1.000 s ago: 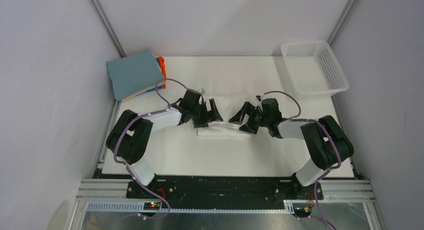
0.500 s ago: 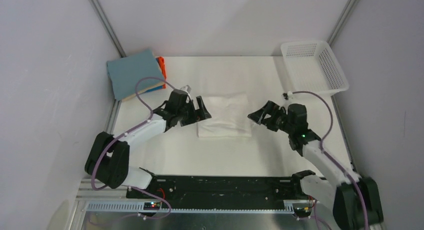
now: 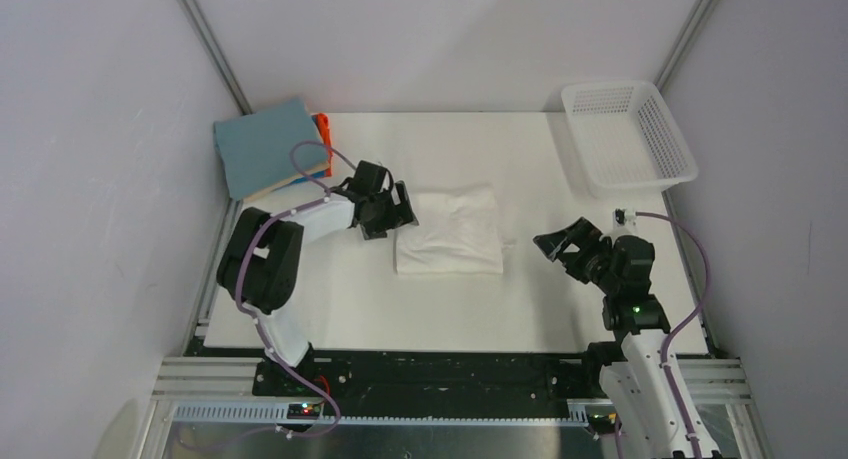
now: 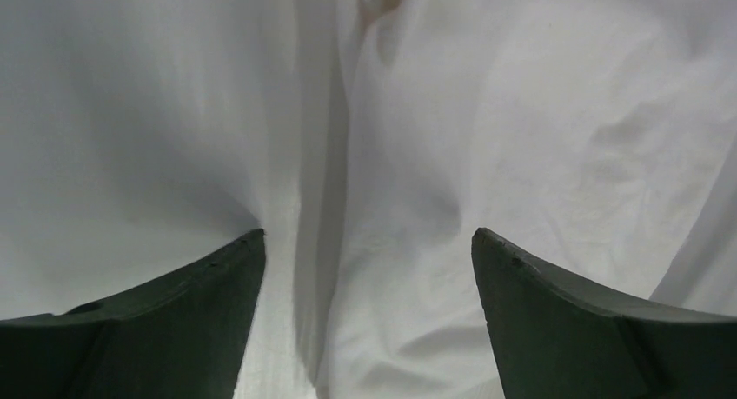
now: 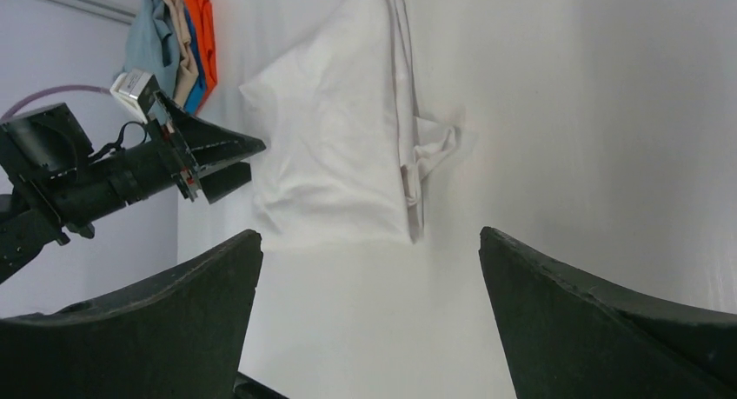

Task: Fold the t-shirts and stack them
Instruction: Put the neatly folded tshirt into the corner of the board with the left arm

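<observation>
A folded white t-shirt lies in the middle of the table; it also shows in the right wrist view and fills the left wrist view. A stack of folded shirts, blue-grey on top with beige, bright blue and orange edges, sits at the back left. My left gripper is open and empty at the white shirt's left edge, close over the cloth. My right gripper is open and empty, off to the right of the shirt, above bare table.
A white plastic mesh basket stands at the back right corner. Grey walls and metal rails close in the table on the left, right and back.
Both grippers have let go of the white shirt and drawn apart. The right arm pulled back far to the right. The left gripper shifted slightly back at the shirt's left edge.
</observation>
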Robot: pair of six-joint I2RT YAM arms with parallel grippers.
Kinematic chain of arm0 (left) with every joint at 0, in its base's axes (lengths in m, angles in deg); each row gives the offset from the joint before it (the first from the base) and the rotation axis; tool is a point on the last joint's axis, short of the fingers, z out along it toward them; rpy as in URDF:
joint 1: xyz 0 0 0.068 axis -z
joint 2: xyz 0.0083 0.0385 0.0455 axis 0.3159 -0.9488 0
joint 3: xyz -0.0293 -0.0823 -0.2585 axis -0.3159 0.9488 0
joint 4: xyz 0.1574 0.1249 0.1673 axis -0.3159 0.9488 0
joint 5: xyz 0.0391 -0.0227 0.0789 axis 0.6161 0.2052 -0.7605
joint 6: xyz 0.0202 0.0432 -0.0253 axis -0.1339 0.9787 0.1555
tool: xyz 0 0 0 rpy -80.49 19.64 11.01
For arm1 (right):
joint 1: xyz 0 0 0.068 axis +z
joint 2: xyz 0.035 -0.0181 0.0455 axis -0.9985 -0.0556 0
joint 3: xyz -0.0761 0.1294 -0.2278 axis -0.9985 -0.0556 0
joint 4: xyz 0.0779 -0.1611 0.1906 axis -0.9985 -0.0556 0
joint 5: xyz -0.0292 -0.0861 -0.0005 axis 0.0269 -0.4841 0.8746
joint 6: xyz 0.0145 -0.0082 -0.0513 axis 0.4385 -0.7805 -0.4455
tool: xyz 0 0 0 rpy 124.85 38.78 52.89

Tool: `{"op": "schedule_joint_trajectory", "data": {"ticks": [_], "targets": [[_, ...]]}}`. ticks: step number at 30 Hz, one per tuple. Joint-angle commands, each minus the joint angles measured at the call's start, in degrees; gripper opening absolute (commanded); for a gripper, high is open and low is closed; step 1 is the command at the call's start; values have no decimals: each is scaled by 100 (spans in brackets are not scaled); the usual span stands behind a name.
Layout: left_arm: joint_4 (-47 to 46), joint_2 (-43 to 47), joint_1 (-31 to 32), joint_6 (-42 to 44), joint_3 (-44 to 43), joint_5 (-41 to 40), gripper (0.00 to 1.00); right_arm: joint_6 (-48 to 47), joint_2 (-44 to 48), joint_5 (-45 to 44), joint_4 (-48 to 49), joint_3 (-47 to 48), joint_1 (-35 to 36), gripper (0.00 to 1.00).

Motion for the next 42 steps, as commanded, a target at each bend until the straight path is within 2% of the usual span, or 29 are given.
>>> {"op": "schedule_joint_trajectory", "data": {"ticks": [1, 6, 9, 10, 12, 13, 14, 16, 19, 23, 30, 33, 38, 42], "targets": [[119, -417, 458, -53, -210, -73, 87, -141, -1, 261, -208, 6, -76, 99], [309, -871, 948, -259, -618, -377, 68, -197, -240, 463, -143, 6, -80, 99], [736, -1157, 1226, -401, -992, -1010, 46, -236, -330, 487, -149, 6, -203, 99], [834, -1284, 1276, -423, -1076, -1279, 42, -254, -341, 480, -163, 6, -240, 99], [1213, -1499, 1432, -476, -1375, -1721, 26, -305, -365, 468, -170, 6, -260, 99], [1466, -1576, 1532, -482, -1596, -1866, 23, -310, -375, 451, -177, 1, -267, 99], [1590, -1745, 1582, -461, -1708, -2093, 12, -334, -373, 441, -176, -1, -270, 100], [1803, -1936, 1698, -351, -1975, -2213, 2, -363, -370, 383, -158, -21, -273, 99], [1937, -1960, 1748, -174, -2212, -2353, 0, -488, -401, 325, -149, -37, -273, 99], [2019, -1450, 1743, 96, -2277, -2878, 0, -625, -587, 143, -13, -30, -179, 99], [2014, -970, 1679, 311, -2164, -2809, 0, -699, -1398, -833, -4, 424, 892, 99], [2020, -705, 1630, 500, -2051, -3270, 0, -660, -1412, -945, -37, 436, 945, 99], [1990, -439, 1452, 1375, -2090, -4367, 0, -731, -1295, -1170, -188, 436, 956, 99], [1965, -706, 1128, 2396, -2584, -4525, 0, -742, -1296, -1188, -178, 436, 953, 99]]}}
